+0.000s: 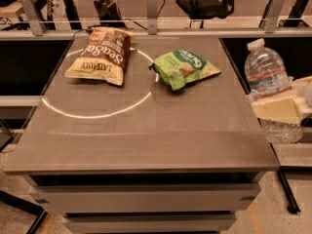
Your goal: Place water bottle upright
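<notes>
camera view | gripper (282,112) right of table (161,130), fingers (271,109) clasping water bottle (265,71) | brown bag (100,55), green bag (185,68) leftward

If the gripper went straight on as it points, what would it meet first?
The gripper, shut on the water bottle beside the table, points across it. The way looks free over tabletop; the green snack bag lies farther back. Height is unclear: the bottle's base might catch the edge.

Table (146,135) holds brown bag (100,55) and green bag (184,68); jaws beside its edge.
</notes>
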Available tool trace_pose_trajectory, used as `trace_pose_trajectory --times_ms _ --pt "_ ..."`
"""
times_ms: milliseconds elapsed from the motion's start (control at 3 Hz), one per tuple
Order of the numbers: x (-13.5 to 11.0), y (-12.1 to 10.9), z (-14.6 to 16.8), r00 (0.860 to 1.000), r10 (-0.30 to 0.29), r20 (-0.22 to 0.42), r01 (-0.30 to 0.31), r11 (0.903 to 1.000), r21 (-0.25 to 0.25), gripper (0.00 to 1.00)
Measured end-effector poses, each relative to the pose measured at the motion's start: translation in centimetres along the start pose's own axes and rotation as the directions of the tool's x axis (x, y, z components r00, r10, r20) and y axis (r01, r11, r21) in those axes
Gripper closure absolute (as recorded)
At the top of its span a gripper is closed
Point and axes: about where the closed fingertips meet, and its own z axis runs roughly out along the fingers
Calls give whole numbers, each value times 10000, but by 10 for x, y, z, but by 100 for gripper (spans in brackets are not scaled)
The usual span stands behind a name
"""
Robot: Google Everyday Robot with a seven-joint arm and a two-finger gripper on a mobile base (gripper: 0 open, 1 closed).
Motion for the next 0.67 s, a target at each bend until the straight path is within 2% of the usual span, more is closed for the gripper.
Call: trace_pose_trajectory --times_ms 333,667 --pt "-5 -16 4 9894 19 1451 -117 9977 669 100" --pt "-27 -31 -5 9721 -231 2336 -80 9913 1315 100"
